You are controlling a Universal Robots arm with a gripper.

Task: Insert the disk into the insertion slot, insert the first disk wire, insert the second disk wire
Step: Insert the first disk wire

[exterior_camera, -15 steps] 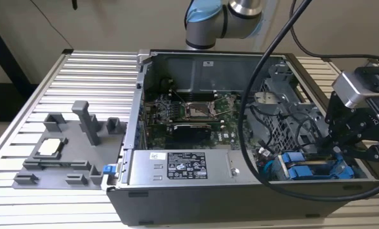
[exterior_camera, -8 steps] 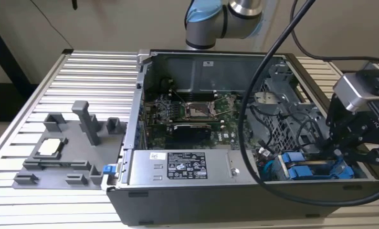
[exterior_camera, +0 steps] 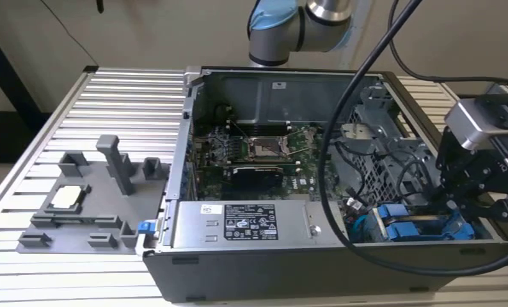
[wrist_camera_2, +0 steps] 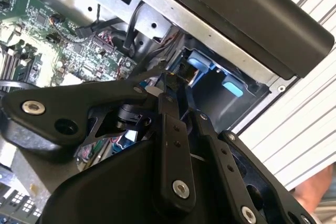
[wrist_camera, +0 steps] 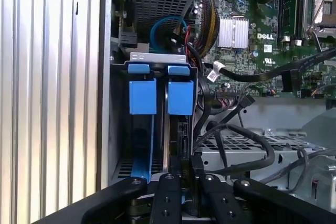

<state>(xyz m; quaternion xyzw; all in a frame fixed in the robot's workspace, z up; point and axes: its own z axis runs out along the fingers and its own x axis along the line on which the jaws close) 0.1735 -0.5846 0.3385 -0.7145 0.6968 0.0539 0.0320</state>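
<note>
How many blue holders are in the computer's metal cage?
2, side by side: the first blue holder by the case's outer wall, the second blue holder nearer the motherboard. More could be hidden.

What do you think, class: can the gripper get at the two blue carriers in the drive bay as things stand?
Probably yes. The gripper sits at the open drive bay, lined up with the blue carriers. The black cables lie beside the bay, not across it.
</note>
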